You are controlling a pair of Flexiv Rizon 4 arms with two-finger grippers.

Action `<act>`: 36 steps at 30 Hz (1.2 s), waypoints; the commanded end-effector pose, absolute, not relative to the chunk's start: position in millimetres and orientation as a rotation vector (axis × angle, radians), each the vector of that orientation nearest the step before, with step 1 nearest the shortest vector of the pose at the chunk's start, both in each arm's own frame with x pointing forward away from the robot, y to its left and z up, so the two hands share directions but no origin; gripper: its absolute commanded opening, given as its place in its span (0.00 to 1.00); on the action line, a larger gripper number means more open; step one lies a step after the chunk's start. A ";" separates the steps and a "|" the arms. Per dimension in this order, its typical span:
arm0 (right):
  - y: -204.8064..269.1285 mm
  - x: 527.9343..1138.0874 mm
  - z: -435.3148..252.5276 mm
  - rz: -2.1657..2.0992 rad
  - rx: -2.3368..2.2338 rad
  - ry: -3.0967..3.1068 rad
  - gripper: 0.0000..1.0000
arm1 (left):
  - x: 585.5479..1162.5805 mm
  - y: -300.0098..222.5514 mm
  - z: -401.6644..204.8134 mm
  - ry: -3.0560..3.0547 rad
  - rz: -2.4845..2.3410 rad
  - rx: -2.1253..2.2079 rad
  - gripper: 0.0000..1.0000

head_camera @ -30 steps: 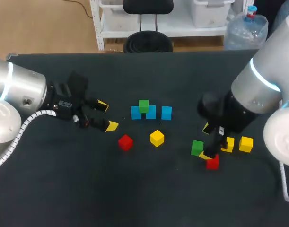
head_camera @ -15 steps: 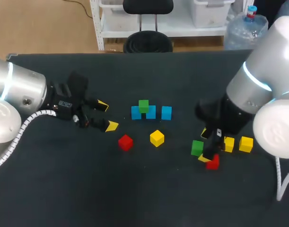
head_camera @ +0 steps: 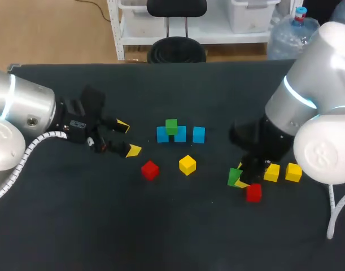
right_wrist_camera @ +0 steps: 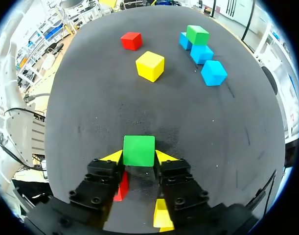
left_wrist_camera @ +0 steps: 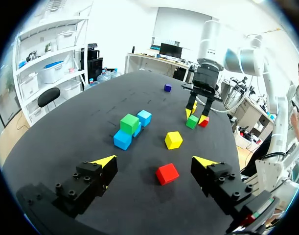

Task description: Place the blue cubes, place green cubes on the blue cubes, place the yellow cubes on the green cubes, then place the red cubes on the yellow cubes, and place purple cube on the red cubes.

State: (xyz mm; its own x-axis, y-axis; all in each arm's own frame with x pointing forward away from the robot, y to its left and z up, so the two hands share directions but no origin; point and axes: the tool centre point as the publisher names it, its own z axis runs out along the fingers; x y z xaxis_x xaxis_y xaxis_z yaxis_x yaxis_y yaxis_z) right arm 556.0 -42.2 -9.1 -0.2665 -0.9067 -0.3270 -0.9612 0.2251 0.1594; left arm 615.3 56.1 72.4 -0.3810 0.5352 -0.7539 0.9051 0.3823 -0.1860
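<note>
Sitting between the yellow tips of the right gripper (right_wrist_camera: pixel 139 156), the small green cube (right_wrist_camera: pixel 139 150) is clamped from both sides, over the right part of the dark cloth table (head_camera: pixel 161 226); whether it has left the cloth is hard to say. A red cube (head_camera: pixel 253 193) and two yellow cubes (head_camera: pixel 271 172) lie just beside it. Mid-table, a stacked green cube (head_camera: pixel 171 125) rests on a row of three blue cubes (head_camera: pixel 199 134). At the table's left, the left gripper (left_wrist_camera: pixel 155 161) has its fingers wide apart, holding nothing.

Grn cube (right_wrist_camera: pixel 139 151) in R gripper (right_wrist_camera: pixel 139 157)
</note>
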 end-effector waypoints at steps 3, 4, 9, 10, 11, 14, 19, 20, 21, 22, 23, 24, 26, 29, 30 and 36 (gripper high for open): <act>-43.2 555.2 -6.4 0.493 -1.788 2.322 0.00 | 614.4 57.0 71.2 2.041 -0.805 1.230 1.00; -43.2 555.1 -5.3 0.491 -1.788 2.319 0.00 | 614.4 57.0 71.2 2.041 -0.805 1.230 1.00; -41.7 553.5 2.3 0.486 -1.803 2.296 0.00 | 614.4 57.0 71.2 2.041 -0.805 1.230 1.00; -41.2 553.2 4.7 0.483 -1.807 2.292 0.00 | 614.4 57.0 71.2 2.041 -0.805 1.230 1.00; -40.8 552.7 8.1 0.479 -1.813 2.287 0.00 | 614.4 57.0 71.2 2.041 -0.805 1.230 1.00; -39.3 553.3 20.7 0.471 -1.826 2.273 0.00 | 614.4 57.0 71.2 2.041 -0.805 1.230 1.00; -35.5 562.8 41.2 0.446 -1.873 2.245 0.00 | 614.4 57.0 71.2 2.041 -0.805 1.230 1.00; -34.9 566.1 46.2 0.441 -1.880 2.241 0.00 | 614.4 57.0 71.2 2.041 -0.805 1.230 1.00; -34.1 569.8 51.8 0.434 -1.890 2.236 0.00 | 614.4 57.0 71.2 2.041 -0.805 1.230 1.00; -33.1 573.4 57.1 0.425 -1.895 2.230 0.00 | 614.4 57.0 71.2 2.041 -0.805 1.230 1.00; -31.5 577.9 62.7 0.416 -1.899 2.223 0.00 | 614.4 57.0 71.2 2.041 -0.805 1.230 1.00; -30.5 580.1 65.6 0.409 -1.904 2.216 0.00 | 614.4 57.0 71.2 2.041 -0.805 1.230 1.00; -27.3 587.9 71.2 0.391 -1.910 2.205 0.00 | 614.4 57.0 71.2 2.041 -0.805 1.230 1.00; -22.1 598.3 78.5 0.360 -1.898 2.201 0.00 | 614.4 57.0 71.2 2.041 -0.805 1.230 1.00; -20.4 601.5 79.9 0.356 -1.893 2.200 0.00 | 614.4 57.0 71.2 2.041 -0.805 1.230 1.00; -10.9 624.3 84.0 0.347 -1.850 2.196 0.00 | 614.4 57.0 71.2 2.041 -0.805 1.230 1.00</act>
State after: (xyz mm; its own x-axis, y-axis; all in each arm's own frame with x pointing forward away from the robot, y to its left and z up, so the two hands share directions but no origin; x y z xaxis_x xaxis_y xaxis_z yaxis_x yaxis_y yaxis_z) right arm 613.6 -15.4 88.1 -0.1604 -0.9253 -0.3437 -0.9861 0.1655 0.0147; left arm 615.3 56.1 72.4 -0.3812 0.5354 -0.7537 0.9050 0.3825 -0.1860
